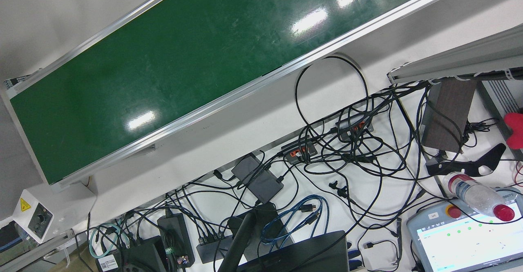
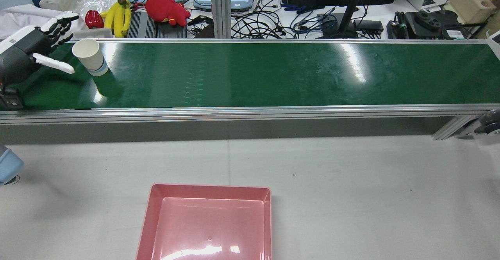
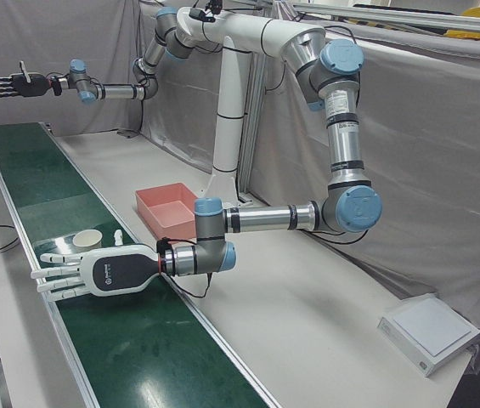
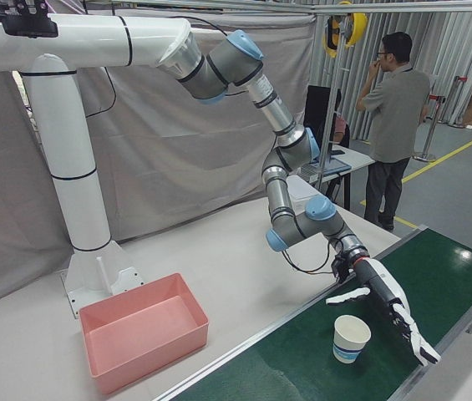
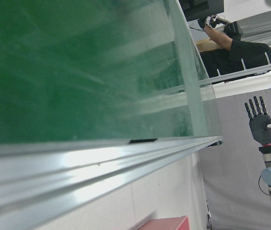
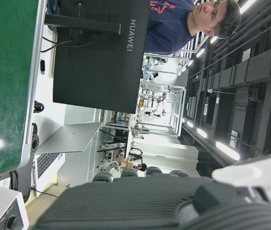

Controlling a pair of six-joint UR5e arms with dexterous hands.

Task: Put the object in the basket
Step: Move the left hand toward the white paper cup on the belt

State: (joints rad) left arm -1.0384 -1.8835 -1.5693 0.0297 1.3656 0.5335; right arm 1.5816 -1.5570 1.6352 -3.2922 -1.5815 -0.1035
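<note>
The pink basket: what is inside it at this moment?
Nothing shows inside the pink basket; its visible floor is bare. The rear view cuts off its near part, and the other views do not show the whole floor.

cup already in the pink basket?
No, the paper cup stands upright on the green belt beside the open left hand; the pink basket holds nothing.

pink basket (image 2: pixel 207 225) cut off by rear view's bottom edge
</note>
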